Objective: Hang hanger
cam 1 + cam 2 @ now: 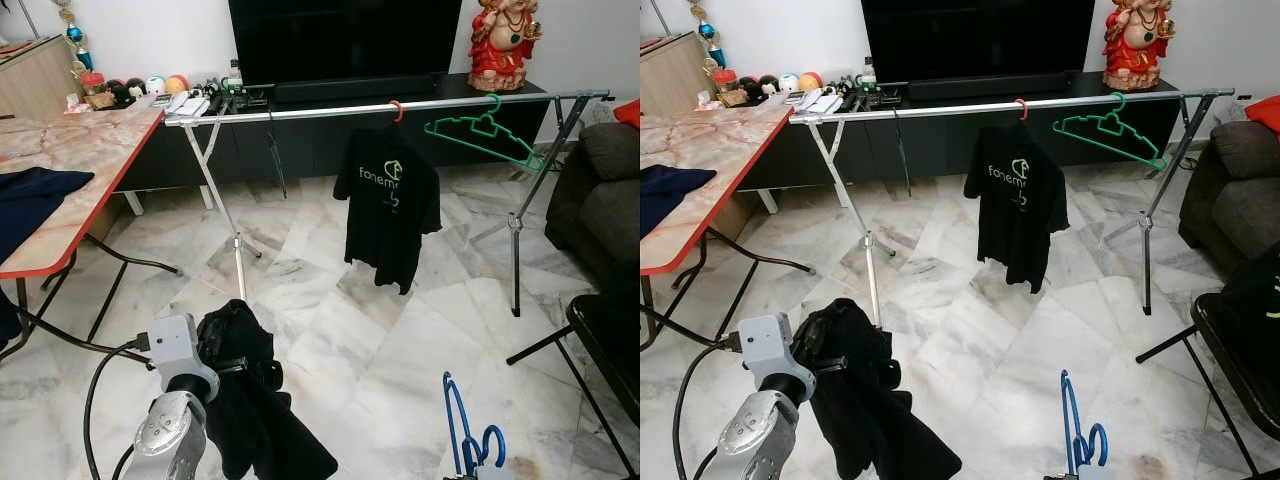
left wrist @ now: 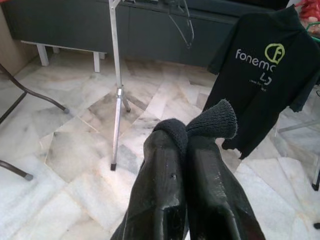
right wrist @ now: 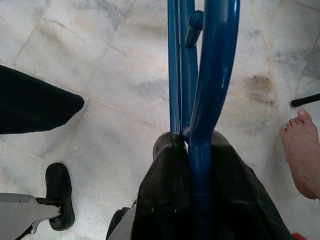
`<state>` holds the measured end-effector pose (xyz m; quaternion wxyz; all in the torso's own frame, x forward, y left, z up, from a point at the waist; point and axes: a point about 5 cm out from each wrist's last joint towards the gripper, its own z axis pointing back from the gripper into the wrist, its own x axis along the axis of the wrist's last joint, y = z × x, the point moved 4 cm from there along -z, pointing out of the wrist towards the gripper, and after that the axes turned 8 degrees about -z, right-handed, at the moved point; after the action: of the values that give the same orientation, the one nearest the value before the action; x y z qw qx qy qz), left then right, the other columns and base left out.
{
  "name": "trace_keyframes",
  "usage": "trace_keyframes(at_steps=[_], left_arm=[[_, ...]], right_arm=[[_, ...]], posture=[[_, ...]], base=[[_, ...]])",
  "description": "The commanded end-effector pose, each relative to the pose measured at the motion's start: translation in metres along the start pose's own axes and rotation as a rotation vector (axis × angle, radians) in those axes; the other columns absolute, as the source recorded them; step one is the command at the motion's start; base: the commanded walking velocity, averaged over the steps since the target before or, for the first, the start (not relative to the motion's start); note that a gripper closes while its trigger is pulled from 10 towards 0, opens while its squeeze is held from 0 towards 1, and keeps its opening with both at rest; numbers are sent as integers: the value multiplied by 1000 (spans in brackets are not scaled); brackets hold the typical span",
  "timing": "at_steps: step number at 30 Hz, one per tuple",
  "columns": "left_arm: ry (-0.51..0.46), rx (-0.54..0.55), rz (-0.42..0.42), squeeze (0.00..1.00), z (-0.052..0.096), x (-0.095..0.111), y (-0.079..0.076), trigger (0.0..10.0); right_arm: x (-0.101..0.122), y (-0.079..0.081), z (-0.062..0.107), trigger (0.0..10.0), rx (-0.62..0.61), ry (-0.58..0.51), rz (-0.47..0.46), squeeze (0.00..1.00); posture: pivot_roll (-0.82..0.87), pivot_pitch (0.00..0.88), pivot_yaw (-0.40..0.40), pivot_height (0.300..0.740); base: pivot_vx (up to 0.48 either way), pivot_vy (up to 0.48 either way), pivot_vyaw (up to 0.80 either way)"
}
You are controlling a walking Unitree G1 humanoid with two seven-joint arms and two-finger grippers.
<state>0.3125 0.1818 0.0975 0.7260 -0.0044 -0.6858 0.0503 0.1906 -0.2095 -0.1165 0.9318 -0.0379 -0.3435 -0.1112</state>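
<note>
My left gripper (image 2: 186, 136) is shut on the ribbed collar of a black garment (image 1: 245, 400), which hangs from it low at the front left, above the floor. At the lower right my right gripper (image 3: 191, 142) is shut on a blue hanger (image 1: 460, 425) that sticks upward from its fingers. Across the room runs a silver clothes rail (image 1: 330, 108) on folding legs. A black T-shirt (image 1: 390, 205) with a green logo hangs from it on a red hook, and an empty green hanger (image 1: 480, 135) hangs further right. The rail stands well ahead of both grippers.
A red-edged marble-pattern table (image 1: 70, 165) with a dark cloth stands at the left. Behind the rail are a dark TV console (image 1: 330, 140) and a red statue (image 1: 505, 45). A sofa (image 1: 600, 190) and black chair (image 1: 610, 345) are on the right. A person's bare foot (image 3: 302, 152) is close to my right gripper.
</note>
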Motion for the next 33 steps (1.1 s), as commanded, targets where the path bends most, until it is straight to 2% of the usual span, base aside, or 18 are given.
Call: trace_keyframes(at_steps=[1, 33], left_arm=[[-51, 11, -9, 0, -2, 15, 2, 10000], [-42, 13, -8, 0, -2, 15, 4, 10000]], right_arm=[[-6, 5, 1, 10000, 13, 19, 0, 0], [-10, 7, 2, 10000, 30, 39, 21, 0]], posture=[[93, 57, 41, 740], [106, 41, 34, 740]], base=[[0, 480, 0], [0, 480, 0]])
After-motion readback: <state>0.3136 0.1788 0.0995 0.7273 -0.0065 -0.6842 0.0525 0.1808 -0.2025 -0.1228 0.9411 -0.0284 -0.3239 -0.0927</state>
